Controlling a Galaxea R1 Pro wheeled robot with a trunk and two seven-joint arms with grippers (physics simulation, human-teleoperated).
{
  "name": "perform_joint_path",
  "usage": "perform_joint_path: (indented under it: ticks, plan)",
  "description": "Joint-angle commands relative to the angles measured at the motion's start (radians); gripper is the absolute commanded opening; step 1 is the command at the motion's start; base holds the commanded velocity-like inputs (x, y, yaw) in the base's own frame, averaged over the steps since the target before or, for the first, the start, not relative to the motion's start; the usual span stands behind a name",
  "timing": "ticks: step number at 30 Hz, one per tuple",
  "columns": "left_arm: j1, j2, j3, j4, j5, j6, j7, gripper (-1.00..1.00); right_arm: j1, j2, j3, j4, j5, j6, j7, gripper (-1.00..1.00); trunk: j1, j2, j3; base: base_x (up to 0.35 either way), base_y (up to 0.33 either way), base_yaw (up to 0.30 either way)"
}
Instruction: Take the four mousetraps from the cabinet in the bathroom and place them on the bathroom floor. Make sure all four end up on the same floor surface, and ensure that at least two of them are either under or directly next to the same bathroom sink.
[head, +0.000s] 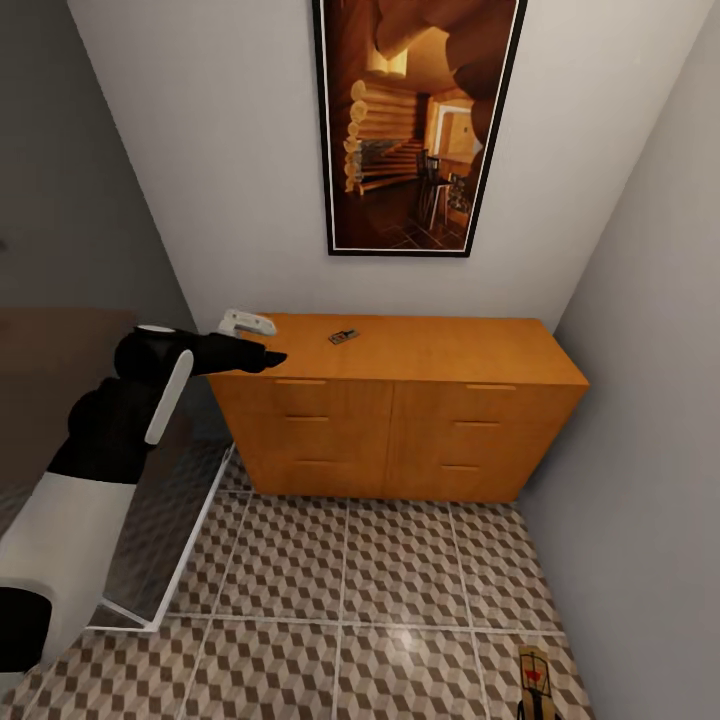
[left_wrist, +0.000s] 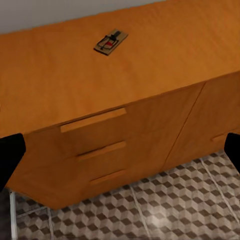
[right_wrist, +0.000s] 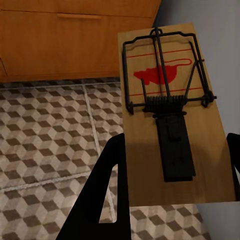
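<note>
The orange-brown cabinet (head: 400, 400) stands against the back wall, with its drawers closed. One mousetrap (head: 343, 336) lies flat on its top; it is also in the left wrist view (left_wrist: 111, 42). My left gripper (head: 264, 358) hovers at the cabinet's top left corner, short of that trap, open wide (left_wrist: 120, 155) with nothing between its fingers. A second mousetrap (right_wrist: 170, 110) sits between the fingers of my right gripper (right_wrist: 175, 142), which is shut on it. This trap (head: 535, 678) is low over the bathroom floor (head: 350, 580) beside the right wall.
A small white part of my left gripper arm shows at the cabinet's left end. A large framed picture (head: 415, 120) hangs above. A grey wall (head: 650, 400) closes the right side. A glass panel in a white frame (head: 160, 540) stands at the left.
</note>
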Motion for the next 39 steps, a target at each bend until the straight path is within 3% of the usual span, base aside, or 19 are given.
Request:
perform_joint_path:
  ticks: [1, 12, 30, 39]
  plan:
    - [-0.001, 0.003, -0.003, 0.000, 0.010, 0.005, 0.004, 1.00, -0.001, 0.000, 0.007, 0.001, 0.004, -0.001, -0.010, -1.00, 0.001, -0.002, -0.002, 0.005, 0.000, 0.000]
    - [-0.001, 0.010, -0.084, 0.013, 0.011, 0.004, -0.002, 1.00, -0.001, 0.008, 0.005, 0.001, 0.003, -0.001, -0.013, -1.00, 0.001, -0.002, -0.002, 0.250, 0.000, 0.000]
    - [-0.002, 0.008, -0.092, 0.025, 0.008, -0.002, -0.003, 1.00, -0.001, 0.013, 0.005, 0.001, 0.003, -0.001, -0.013, -1.00, 0.001, -0.002, -0.015, 0.333, -0.026, 0.000]
    - [-0.001, 0.005, -0.105, 0.028, 0.007, -0.003, -0.003, 1.00, -0.001, 0.014, 0.005, 0.001, 0.003, -0.001, -0.013, -1.00, 0.001, -0.002, -0.030, 0.062, -0.006, 0.000]
